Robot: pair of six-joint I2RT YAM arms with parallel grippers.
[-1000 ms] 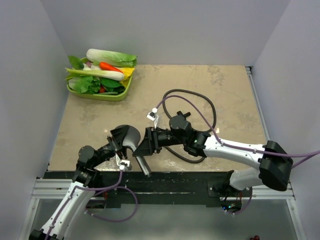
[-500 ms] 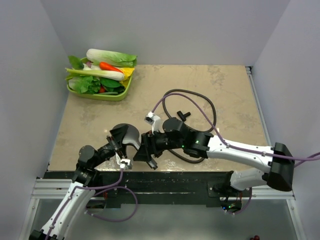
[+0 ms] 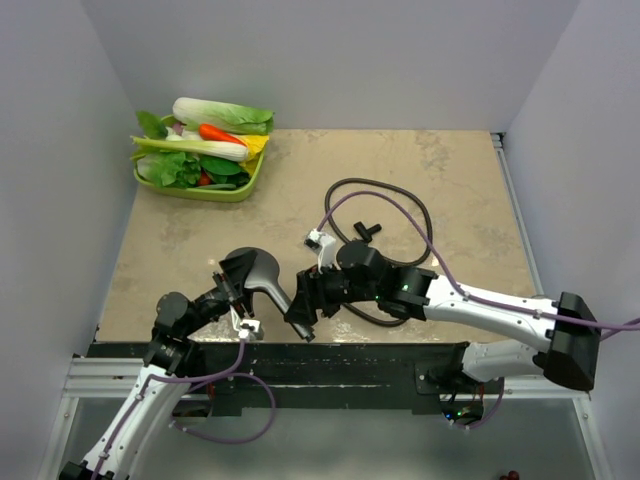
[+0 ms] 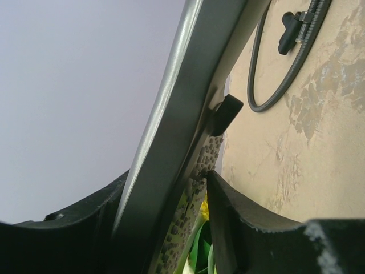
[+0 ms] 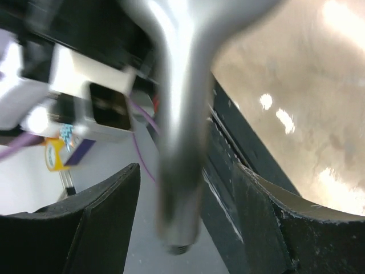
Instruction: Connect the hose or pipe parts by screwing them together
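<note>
The shower head (image 3: pixel 258 272), one of them, hangs over the near left part of the bench (image 3: pixel 200 230) in the top view. Your left claw (image 3: pixel 243 283) is clamped on its round end and the short handle slants down towards the bench's front edge. Your right claw (image 3: pixel 300 318) sits at that handle's free end. One dark hose (image 3: pixel 380 182) lies looped on the bench behind your right arm, well apart from the shower head, with a black end fitting (image 3: pixel 367 230) inside the loop. One green tray (image 3: pixel 240 190) of vegetables (image 3: pixel 215 125) stands in the far left corner. In the left wrist view, the left claw (image 4: pixel 159 228) has the shower head (image 4: pixel 171 131) filling the space between its two fingers (image 4: pixel 234 228). The hose (image 4: pixel 259 91) and its fitting (image 4: pixel 291 28) lie on the bench beyond. In the right wrist view, blurred, the right claw (image 5: pixel 182 228) stands open. Its two fingers (image 5: pixel 91 228) flank the handle (image 5: pixel 179 142) with a gap on each side and grip nothing.
</note>
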